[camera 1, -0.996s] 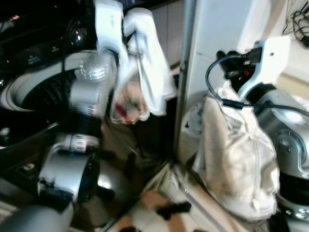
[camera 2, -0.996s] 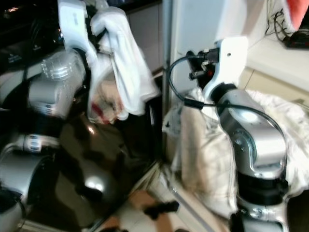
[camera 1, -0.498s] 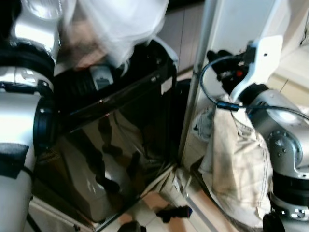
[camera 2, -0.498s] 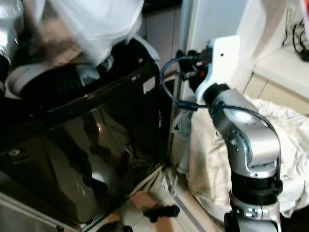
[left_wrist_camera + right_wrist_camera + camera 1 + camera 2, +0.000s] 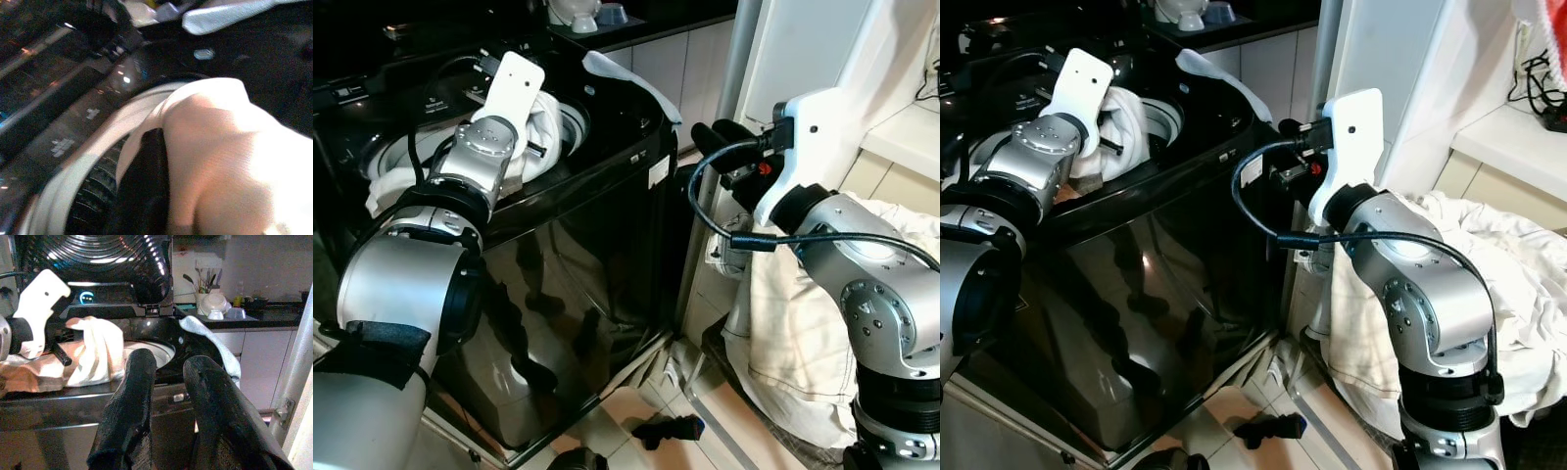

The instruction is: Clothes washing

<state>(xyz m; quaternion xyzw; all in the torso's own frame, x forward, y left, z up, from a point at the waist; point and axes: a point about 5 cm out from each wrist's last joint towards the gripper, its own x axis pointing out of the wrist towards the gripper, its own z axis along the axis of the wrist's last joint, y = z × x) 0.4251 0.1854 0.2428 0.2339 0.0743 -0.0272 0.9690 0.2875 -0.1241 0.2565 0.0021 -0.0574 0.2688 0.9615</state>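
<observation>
— Clothes first: where is the white garment (image 5: 546, 122) now?

— Upper left of the head views, bunched at the rim of the washing machine (image 5: 607, 196). A second ago I held it high above the open tub; now my left claw (image 5: 1108, 140) has come down with it, one finger hooked into the folds.

— Gripping it?

— I judge it still pinched, though the cloth hides the tips. So the drop is nearly made; release comes next.

— And your right claw (image 5: 724, 137)?

— Centre right, hovering empty with fingers slightly parted, beside the machine. Below it, lower right, the laundry pile (image 5: 1528, 284) waits, so more loads remain.
</observation>
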